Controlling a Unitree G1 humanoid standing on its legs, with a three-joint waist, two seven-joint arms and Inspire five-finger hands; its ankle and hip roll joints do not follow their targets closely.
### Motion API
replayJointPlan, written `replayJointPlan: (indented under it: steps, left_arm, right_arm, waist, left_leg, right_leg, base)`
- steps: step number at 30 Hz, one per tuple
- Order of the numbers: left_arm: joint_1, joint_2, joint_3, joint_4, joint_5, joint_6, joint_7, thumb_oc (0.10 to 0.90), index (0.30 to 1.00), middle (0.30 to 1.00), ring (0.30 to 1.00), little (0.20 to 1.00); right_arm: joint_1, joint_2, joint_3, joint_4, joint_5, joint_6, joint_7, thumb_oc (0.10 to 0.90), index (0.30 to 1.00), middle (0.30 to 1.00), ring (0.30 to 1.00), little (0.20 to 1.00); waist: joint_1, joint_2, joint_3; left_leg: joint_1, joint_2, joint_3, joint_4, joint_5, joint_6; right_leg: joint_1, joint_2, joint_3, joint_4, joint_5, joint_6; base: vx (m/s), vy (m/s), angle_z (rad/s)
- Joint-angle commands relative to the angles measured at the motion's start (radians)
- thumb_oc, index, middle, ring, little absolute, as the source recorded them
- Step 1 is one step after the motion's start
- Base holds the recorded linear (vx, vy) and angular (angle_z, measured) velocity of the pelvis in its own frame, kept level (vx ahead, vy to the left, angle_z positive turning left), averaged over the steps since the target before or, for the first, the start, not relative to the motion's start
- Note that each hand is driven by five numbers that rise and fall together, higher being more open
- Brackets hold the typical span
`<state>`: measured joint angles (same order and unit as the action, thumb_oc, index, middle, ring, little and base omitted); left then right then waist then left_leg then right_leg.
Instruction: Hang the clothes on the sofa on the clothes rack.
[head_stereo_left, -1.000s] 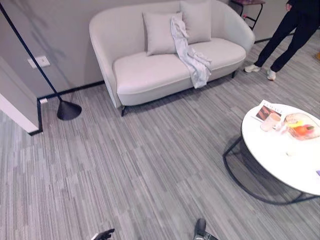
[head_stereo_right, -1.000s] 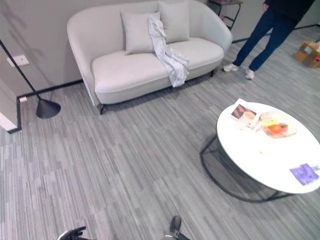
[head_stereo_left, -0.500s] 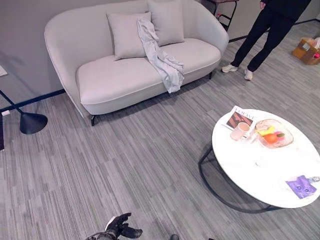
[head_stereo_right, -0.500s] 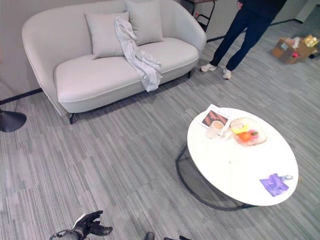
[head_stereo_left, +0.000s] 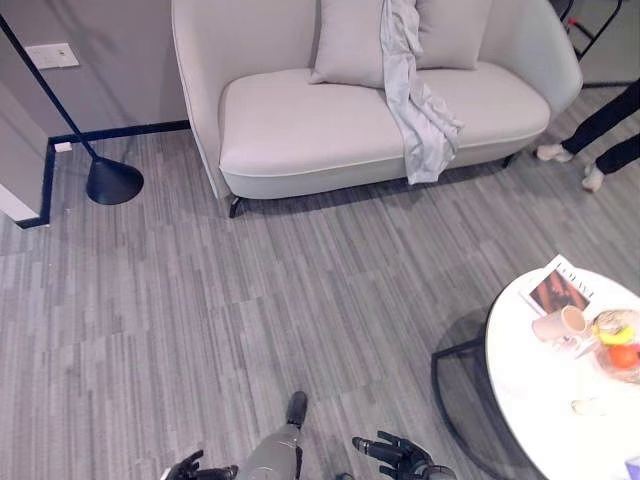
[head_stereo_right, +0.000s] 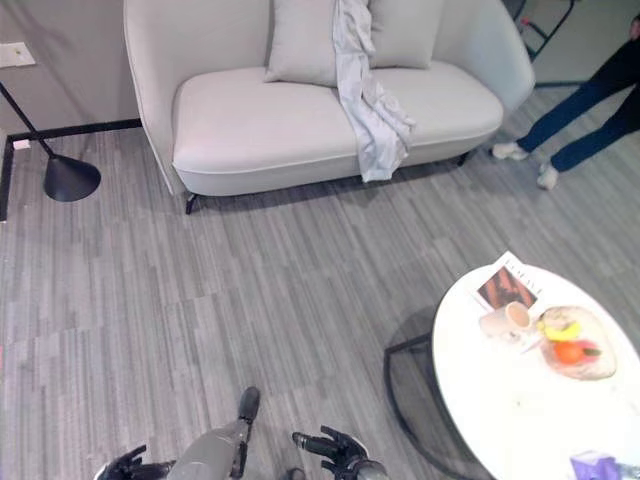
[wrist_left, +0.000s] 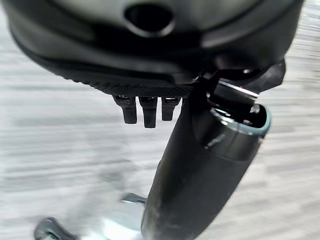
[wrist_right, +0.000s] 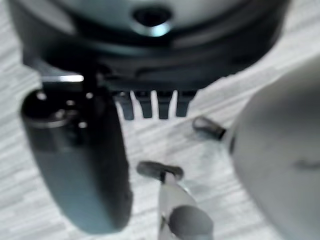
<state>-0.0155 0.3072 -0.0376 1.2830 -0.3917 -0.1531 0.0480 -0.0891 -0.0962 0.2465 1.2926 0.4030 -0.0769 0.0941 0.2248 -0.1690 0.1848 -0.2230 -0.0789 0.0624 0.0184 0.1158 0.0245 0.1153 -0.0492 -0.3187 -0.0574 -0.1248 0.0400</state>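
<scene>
Light grey garment (head_stereo_left: 412, 100), soft and crumpled, draped down the sofa (head_stereo_left: 290, 130) backrest between two square cushions, over the seat edge. Rounded pale upholstered sofa on striped grey carpet. Left hand (head_stereo_left: 190, 468) and right hand (head_stereo_left: 395, 455) low near the bottom edge, fingers loosely spread, holding nothing. Round white table (head_stereo_left: 545, 400) off right.

Grey garment (head_stereo_left: 412, 100) draped over pale sofa (head_stereo_left: 300, 130).
</scene>
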Motion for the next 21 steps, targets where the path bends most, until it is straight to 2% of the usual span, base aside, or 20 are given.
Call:
replayJointPlan:
  steps: [1, 5, 7, 8, 10, 11, 13, 14, 16, 17, 18, 19, 20, 21]
  left_arm:
    - [-0.036, -0.029, -0.034, 0.015, 0.016, -0.039, 0.011, 0.8, 0.9, 0.9, 0.9, 0.9]
    - [-0.039, -0.023, -0.058, 0.004, 0.036, -0.042, 0.012, 0.8, 0.9, 0.9, 0.9, 0.9]
    - [-0.038, -0.018, -0.075, 0.017, 0.056, -0.03, 0.005, 0.8, 0.9, 0.9, 0.9, 0.9]
    - [-0.038, -0.018, -0.075, 0.018, 0.056, -0.03, 0.005, 0.8, 0.9, 0.9, 0.9, 0.9]
    - [-0.032, -0.018, -0.082, 0.031, 0.067, -0.023, -0.003, 0.8, 0.9, 0.9, 0.9, 0.9]
    - [-0.028, -0.02, -0.087, 0.033, 0.073, -0.02, -0.005, 0.8, 0.9, 0.9, 0.9, 0.9]
    - [-0.023, -0.021, -0.098, 0.035, 0.097, -0.019, -0.003, 0.8, 0.9, 0.9, 0.9, 0.9]
    - [-0.021, -0.023, -0.106, 0.04, 0.11, -0.017, -0.003, 0.8, 0.9, 0.9, 0.9, 0.9]
    - [-0.024, -0.02, -0.123, 0.043, 0.124, -0.013, 0.0, 0.8, 0.9, 0.9, 0.9, 0.9]
    - [-0.027, -0.019, -0.13, 0.041, 0.134, -0.012, -0.001, 0.8, 0.9, 0.9, 0.9, 0.9]
    - [-0.034, -0.023, -0.14, 0.039, 0.143, -0.011, -0.006, 0.8, 0.9, 0.9, 0.9, 0.9]
    - [-0.034, -0.023, -0.14, 0.039, 0.143, -0.011, -0.006, 0.8, 0.9, 0.9, 0.9, 0.9]
    - [-0.037, -0.032, -0.15, 0.039, 0.149, -0.012, -0.015, 0.8, 0.9, 0.9, 0.9, 0.9]
    - [-0.037, -0.032, -0.15, 0.039, 0.149, -0.012, -0.015, 0.8, 0.9, 0.9, 0.9, 0.9]
  right_arm:
    - [0.088, -0.062, -0.01, 0.004, 0.019, -0.012, -0.022, 0.8, 0.9, 0.9, 0.9, 0.9]
    - [0.101, -0.052, -0.004, 0.037, -0.009, -0.002, -0.018, 0.8, 0.9, 0.9, 0.9, 0.9]
    - [0.101, -0.051, -0.004, 0.054, -0.048, 0.006, -0.018, 0.8, 0.9, 0.9, 0.9, 0.9]
    - [0.101, -0.051, -0.004, 0.054, -0.048, 0.006, -0.018, 0.8, 0.9, 0.9, 0.9, 0.9]
    - [0.096, -0.056, -0.015, 0.042, -0.047, 0.011, -0.006, 0.8, 0.9, 0.9, 0.9, 0.9]
    - [0.091, -0.061, -0.016, 0.034, -0.052, 0.013, -0.005, 0.8, 0.9, 0.9, 0.9, 0.9]
    - [0.072, -0.074, -0.022, 0.014, -0.055, 0.013, -0.006, 0.8, 0.9, 0.9, 0.9, 0.9]
    - [0.058, -0.084, -0.021, 0.007, -0.059, 0.013, -0.007, 0.8, 0.9, 0.9, 0.9, 0.9]
    - [0.04, -0.092, -0.006, -0.025, -0.091, 0.013, -0.004, 0.8, 0.9, 0.9, 0.9, 0.9]
    - [0.038, -0.091, 0.001, -0.038, -0.102, 0.011, -0.007, 0.8, 0.9, 0.9, 0.9, 0.9]
    - [0.047, -0.086, 0.009, -0.05, -0.109, 0.011, -0.006, 0.8, 0.9, 0.9, 0.9, 0.9]
    - [0.047, -0.086, 0.009, -0.05, -0.109, 0.012, -0.006, 0.8, 0.9, 0.9, 0.9, 0.9]
    - [0.046, -0.084, -0.003, -0.059, -0.083, 0.009, -0.003, 0.8, 0.9, 0.9, 0.9, 0.9]
    - [0.046, -0.084, -0.003, -0.06, -0.083, 0.009, -0.003, 0.8, 0.9, 0.9, 0.9, 0.9]
  waist:
    - [0.012, 0.046, -0.052]
    - [0.005, 0.03, -0.069]
    - [0.009, 0.017, -0.086]
    - [0.008, 0.017, -0.088]
    - [0.002, 0.02, -0.099]
    - [-0.004, 0.027, -0.103]
    - [-0.024, 0.05, -0.096]
    - [-0.035, 0.068, -0.087]
    - [-0.055, 0.111, -0.069]
    - [-0.063, 0.121, -0.063]
    - [-0.079, 0.129, -0.054]
    - [-0.082, 0.129, -0.05]
    - [-0.094, 0.13, -0.052]
    - [-0.095, 0.131, -0.049]
  left_leg:
    - [-0.052, 0.113, -0.106, -0.085, 0.056, -0.099]
    - [-0.038, 0.09, -0.091, -0.067, 0.03, -0.08]
    - [-0.013, 0.059, -0.077, -0.056, -0.004, -0.056]
    - [-0.017, 0.06, -0.077, -0.055, -0.003, -0.056]
    - [0.015, 0.047, -0.076, -0.064, -0.025, -0.039]
    - [0.03, 0.042, -0.076, -0.069, -0.035, -0.032]
    - [0.076, 0.035, -0.08, -0.08, -0.058, -0.012]
    - [0.092, 0.033, -0.082, -0.084, -0.064, -0.002]
    - [0.128, 0.051, -0.088, -0.096, -0.079, 0.008]
    - [0.144, 0.053, -0.098, -0.101, -0.086, 0.009]
    - [0.167, 0.05, -0.115, -0.105, -0.099, 0.005]
    - [0.171, 0.05, -0.119, -0.105, -0.1, 0.005]
    - [0.178, 0.049, -0.118, -0.104, -0.118, -0.006]
    - [0.182, 0.05, -0.12, -0.104, -0.118, -0.007]
  right_leg:
    - [0.006, 0.089, 0.03, -0.03, 0.011, 0.023]
    - [0.03, 0.057, 0.037, -0.028, 0.009, 0.037]
    - [0.019, 0.021, 0.03, 0.048, 0.005, 0.063]
    - [0.016, 0.022, 0.03, 0.048, 0.006, 0.063]
    - [-0.013, -0.004, 0.023, 0.144, 0.011, 0.091]
    - [-0.031, -0.013, 0.02, 0.199, 0.015, 0.112]
    - [-0.092, -0.043, 0.023, 0.356, 0.065, 0.152]
    - [-0.123, -0.053, 0.028, 0.447, 0.114, 0.176]
    - [-0.195, -0.076, 0.018, 0.6, 0.149, 0.187]
    - [-0.21, -0.091, 0.0, 0.606, 0.14, 0.18]
    - [-0.223, -0.109, -0.037, 0.537, 0.105, 0.153]
    - [-0.216, -0.11, -0.041, 0.536, 0.103, 0.152]
    - [-0.207, -0.127, -0.057, 0.404, 0.066, 0.126]
    - [-0.201, -0.125, -0.06, 0.4, 0.066, 0.125]
  base:
    - [0.33, 0.29, -0.09]
    - [0.2, 0.241, -0.04]
    - [0.24, 0.343, -0.09]
    - [0.14, 0.211, -0.13]
    - [0.16, 0.244, -0.09]
    - [0.2, 0.313, -0.04]
    - [0.16, 0.314, -0.02]
    - [0.12, 0.283, 0.08]
    - [0.16, 0.233, 0.29]
    - [0.27, 0.128, 0.24]
    - [0.2, 0.044, 0.14]
    - [0.27, -0.031, 0.23]
    - [0.14, -0.049, 0.57]
    - [0.19, -0.077, 0.62]
